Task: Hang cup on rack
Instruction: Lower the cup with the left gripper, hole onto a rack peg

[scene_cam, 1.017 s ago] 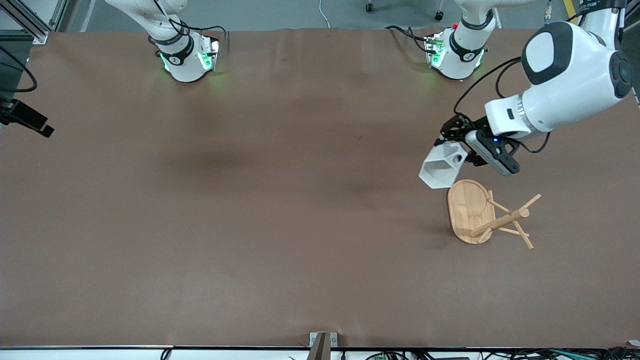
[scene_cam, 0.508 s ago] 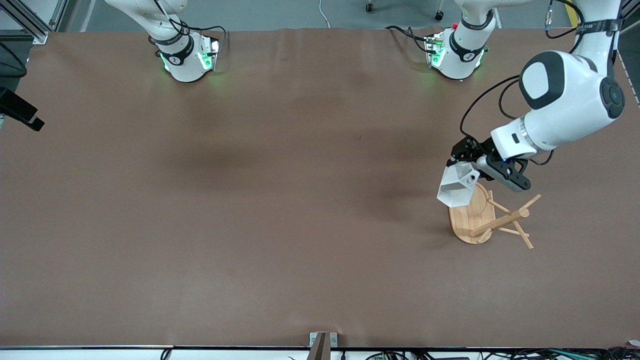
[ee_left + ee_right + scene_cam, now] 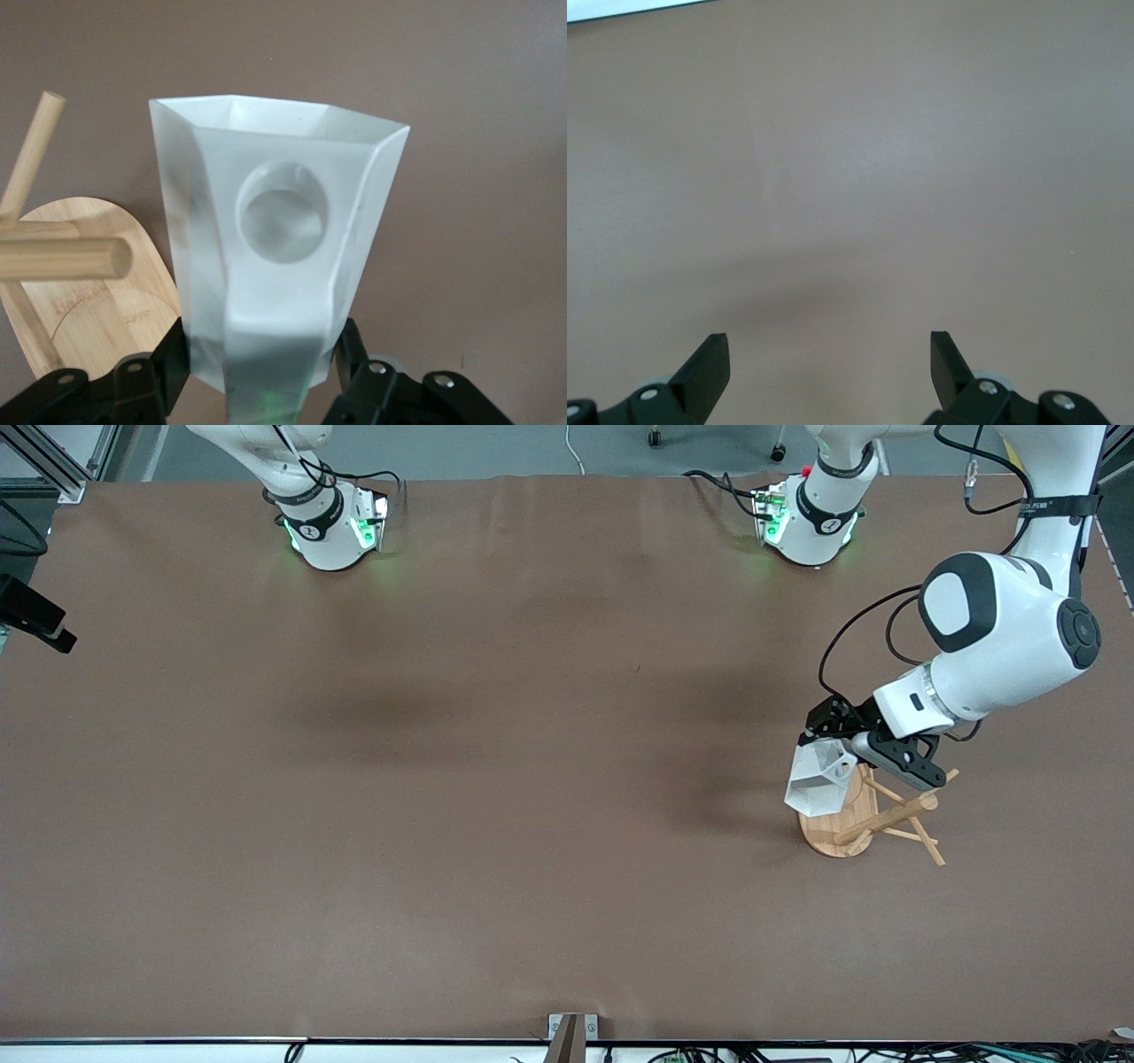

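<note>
My left gripper (image 3: 831, 746) is shut on the white faceted cup (image 3: 817, 780) and holds it over the oval base of the bamboo rack (image 3: 842, 825), at the left arm's end of the table. In the left wrist view the cup (image 3: 275, 257) fills the middle, its handle hole facing the camera, held between my left gripper's jaws (image 3: 261, 367). A peg and the post of the rack (image 3: 62, 259) lie beside the cup, apart from it. My right gripper (image 3: 830, 363) is open and empty over bare table; in the front view its fingers show at the left edge.
The brown table (image 3: 496, 779) spreads wide toward the right arm's end. The two arm bases stand along the table's top edge in the front view. The dark fingers of my right gripper are held above the right arm's end of the table.
My left gripper has carried the cup down and toward the rack, from beside the base's edge to over the base, close to the pegs. The right arm has moved a little.
</note>
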You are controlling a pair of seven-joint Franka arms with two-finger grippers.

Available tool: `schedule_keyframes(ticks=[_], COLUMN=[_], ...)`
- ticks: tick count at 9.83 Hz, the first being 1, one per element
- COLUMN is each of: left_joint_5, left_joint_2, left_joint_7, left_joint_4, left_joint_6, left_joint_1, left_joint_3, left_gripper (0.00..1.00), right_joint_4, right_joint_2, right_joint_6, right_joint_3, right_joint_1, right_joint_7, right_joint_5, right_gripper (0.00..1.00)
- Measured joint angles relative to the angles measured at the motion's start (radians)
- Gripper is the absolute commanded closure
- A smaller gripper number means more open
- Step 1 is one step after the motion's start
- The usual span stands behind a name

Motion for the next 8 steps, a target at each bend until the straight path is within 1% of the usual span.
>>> schedule_keyframes(ticks=[6, 8], left_joint_5=[0.0, 0.0], left_joint_2=[0.054, 0.056], left_joint_7=[-0.02, -0.021], left_joint_4=[0.059, 0.062], left_joint_6=[0.0, 0.0], left_joint_1=[0.0, 0.001], left_joint_3=[0.006, 0.03], left_gripper=[0.92, 0.92], right_joint_4=[0.0, 0.0], right_joint_2=[0.002, 0.002], right_joint_6=[-0.017, -0.018], right_joint_3=[-0.005, -0.005], right_joint_1=[-0.003, -0.003], right_joint_7=[-0.007, -0.007], right_joint_5=[-0.003, -0.004], right_gripper=[0.0, 0.0])
